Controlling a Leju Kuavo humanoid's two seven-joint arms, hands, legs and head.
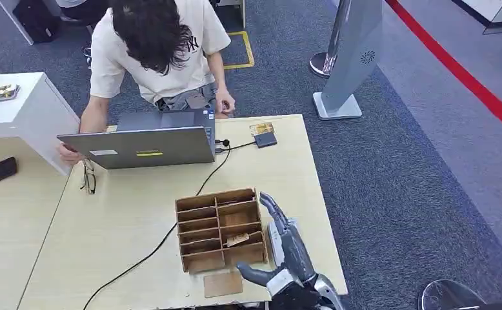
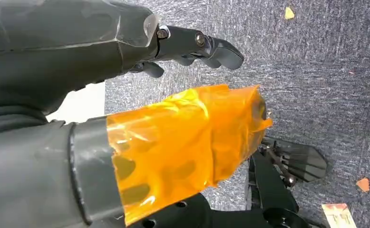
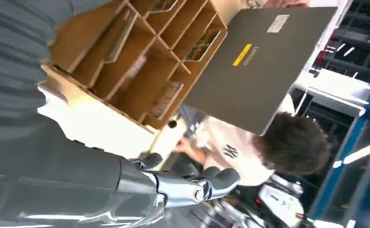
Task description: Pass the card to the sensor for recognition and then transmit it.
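Observation:
A wooden divider box [image 1: 219,229] stands near the table's front edge. A card [image 1: 237,239] lies in one of its front right compartments. My right hand [image 1: 287,248] hovers just right of the box, fingers stretched forward, thumb pointing toward the box front, holding nothing. In the right wrist view the box [image 3: 140,61] holds cards [image 3: 166,97] in several compartments, and the fingers [image 3: 192,187] are apart from it. A small dark sensor [image 1: 265,139] lies at the far side on a cable. My left hand [image 2: 173,142], its thumb wrapped in orange film, hangs over carpet holding nothing.
A person sits across the table behind an open laptop [image 1: 142,145]. Glasses [image 1: 88,175] lie left of it. A black cable [image 1: 171,229] crosses the table to the sensor. A flat wooden piece [image 1: 222,283] lies in front of the box. The table's right edge [image 1: 322,213] is close to my right hand.

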